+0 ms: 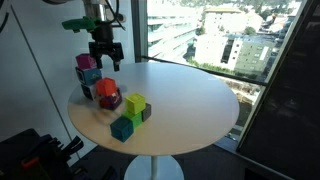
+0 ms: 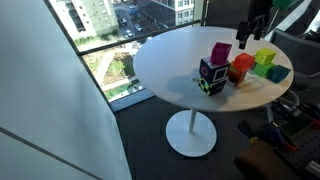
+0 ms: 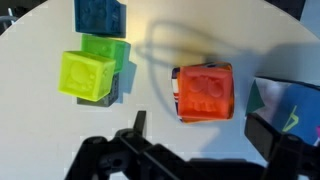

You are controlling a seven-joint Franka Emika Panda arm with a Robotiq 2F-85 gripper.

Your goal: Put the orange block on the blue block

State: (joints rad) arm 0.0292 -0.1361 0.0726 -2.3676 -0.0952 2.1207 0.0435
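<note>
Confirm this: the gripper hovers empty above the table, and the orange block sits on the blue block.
Wrong: the wrist view shows the orange block on another block, apart from the blue block. The gripper does hover empty above the table.

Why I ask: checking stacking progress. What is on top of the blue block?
Nothing: the blue block is bare on top; the orange block sits apart on another block. Their undersides are hidden.

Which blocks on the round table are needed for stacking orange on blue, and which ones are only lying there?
Needed: orange block, blue block, the open hand.
Only lying there: yellow-green block, green block, pink block.
</note>
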